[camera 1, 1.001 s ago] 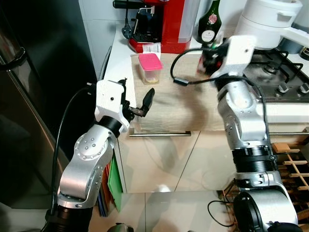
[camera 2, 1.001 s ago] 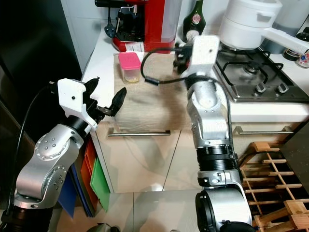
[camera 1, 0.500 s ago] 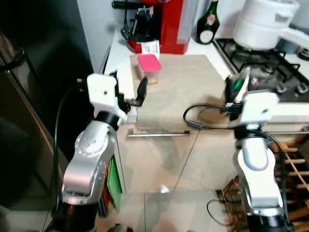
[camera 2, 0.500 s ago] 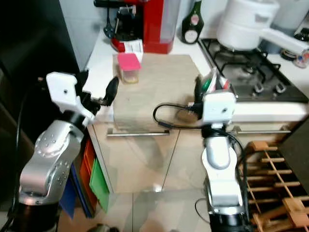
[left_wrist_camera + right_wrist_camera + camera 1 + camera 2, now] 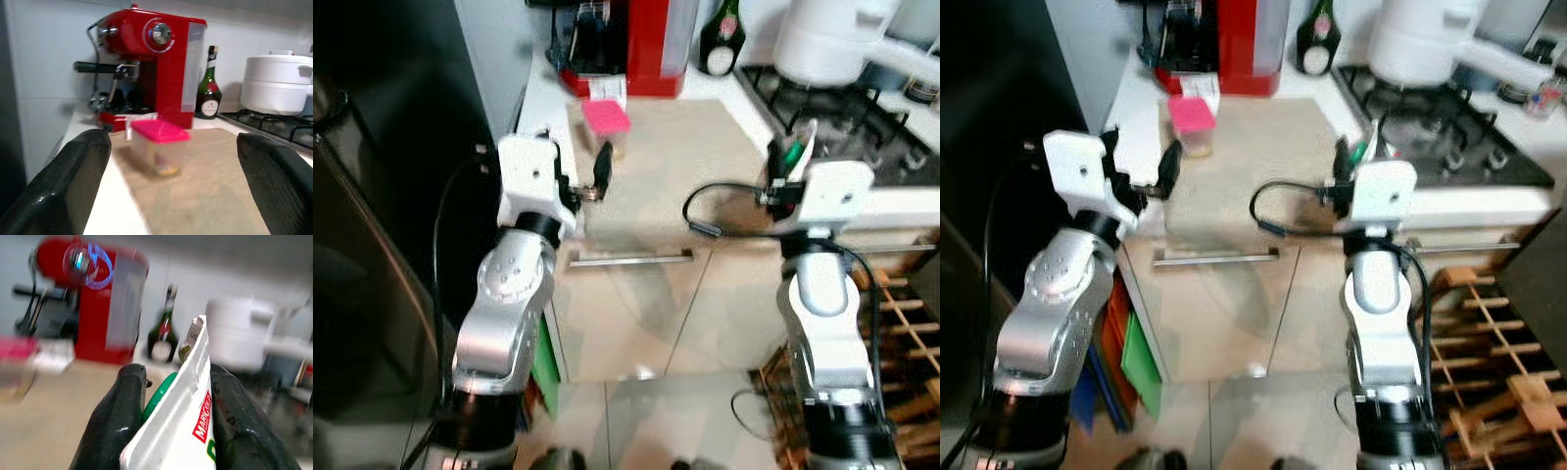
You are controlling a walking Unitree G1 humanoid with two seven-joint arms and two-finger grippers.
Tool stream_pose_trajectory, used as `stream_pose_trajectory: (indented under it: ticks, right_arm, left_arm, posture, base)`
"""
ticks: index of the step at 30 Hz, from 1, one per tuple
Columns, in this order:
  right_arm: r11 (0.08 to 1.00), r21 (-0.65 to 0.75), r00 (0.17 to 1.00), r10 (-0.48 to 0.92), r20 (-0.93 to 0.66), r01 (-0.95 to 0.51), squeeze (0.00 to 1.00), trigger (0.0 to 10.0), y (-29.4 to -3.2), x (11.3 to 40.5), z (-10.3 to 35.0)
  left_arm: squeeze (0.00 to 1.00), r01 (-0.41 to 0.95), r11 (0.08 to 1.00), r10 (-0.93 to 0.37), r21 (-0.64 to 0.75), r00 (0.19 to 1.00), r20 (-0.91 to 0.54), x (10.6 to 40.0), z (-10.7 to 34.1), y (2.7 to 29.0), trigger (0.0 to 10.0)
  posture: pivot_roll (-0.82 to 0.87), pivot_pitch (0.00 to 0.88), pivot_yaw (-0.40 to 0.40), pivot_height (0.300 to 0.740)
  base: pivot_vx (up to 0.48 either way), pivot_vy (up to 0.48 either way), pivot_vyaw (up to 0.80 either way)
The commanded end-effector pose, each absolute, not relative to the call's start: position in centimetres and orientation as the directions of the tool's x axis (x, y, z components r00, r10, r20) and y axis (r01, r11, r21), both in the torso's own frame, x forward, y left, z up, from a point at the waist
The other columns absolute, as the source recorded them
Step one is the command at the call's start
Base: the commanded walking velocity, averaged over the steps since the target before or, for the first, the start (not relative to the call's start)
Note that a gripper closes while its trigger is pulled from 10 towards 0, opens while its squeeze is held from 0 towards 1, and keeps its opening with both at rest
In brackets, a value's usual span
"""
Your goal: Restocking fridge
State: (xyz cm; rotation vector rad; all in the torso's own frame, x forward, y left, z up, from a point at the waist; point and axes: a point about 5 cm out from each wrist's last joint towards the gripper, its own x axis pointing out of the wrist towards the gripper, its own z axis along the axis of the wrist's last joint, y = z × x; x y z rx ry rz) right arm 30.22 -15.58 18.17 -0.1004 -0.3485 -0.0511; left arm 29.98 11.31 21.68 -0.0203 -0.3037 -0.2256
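The right gripper (image 5: 168, 416) is clenched on a white food packet (image 5: 181, 426) with green and red print, its 2 black fingers (image 5: 115, 426) pressing the flat faces from both sides. The packet stands upright with its long axis running up out of the grip, held over the near edge of the beige countertop (image 5: 675, 166), left of the gas hob (image 5: 862, 127).

The left gripper (image 5: 166, 196) is released, fingers spread wide, and aims at a pink-lidded container (image 5: 157, 149) standing on the countertop just in front of the red coffee machine (image 5: 146, 73).

The dark fridge (image 5: 372, 245) lies far to the left, beyond the left arm. Judging from this, the packet must cross leftward.
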Motion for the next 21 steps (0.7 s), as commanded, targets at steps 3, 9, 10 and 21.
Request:
stream_pose_trajectory:
  ticks: [3, 9, 10, 21]
  right_arm:
    - [0.995, -0.081, 0.937, -0.026, 0.349, 0.058, 0.36, 10.0, -15.5, 30.3, 18.5]
    - [0.996, -0.078, 0.945, -0.021, 0.325, 0.049, 0.37, 10.0, -15.5, 30.4, 18.1]
    - [0.996, -0.078, 0.946, -0.018, 0.325, 0.046, 0.37, 10.0, -15.5, 30.5, 18.1]
    - [0.995, -0.094, 0.957, -0.007, 0.292, 0.036, 0.36, 10.0, -15.7, 30.3, 17.3]
  left_arm:
    - [0.0, 0.213, 0.977, -0.207, 0.015, 0.933, 0.296, 30.0, 21.6, 11.5, 10.0]
    - [0.0, 0.221, 0.975, -0.216, 0.016, 0.932, 0.29, 30.1, 21.5, 11.3, 10.0]
    - [0.0, 0.222, 0.975, -0.217, 0.017, 0.932, 0.29, 30.1, 21.4, 11.3, 10.0]
    - [0.0, 0.228, 0.973, -0.229, 0.035, 0.934, 0.274, 30.1, 21.0, 11.2, 10.0]
  posture:
    - [-0.05, 0.0, 0.007, 0.74]
    - [-0.05, 0.0, 0.009, 0.74]
    - [-0.05, 0.0, 0.009, 0.74]
    - [-0.05, 0.0, 0.008, 0.74]
  base:
    - [-0.368, 0.0, 0.0]
    - [-0.363, 0.0, 0.0]
    - [-0.36, 0.0, 0.0]
    - [-0.357, 0.0, 0.0]
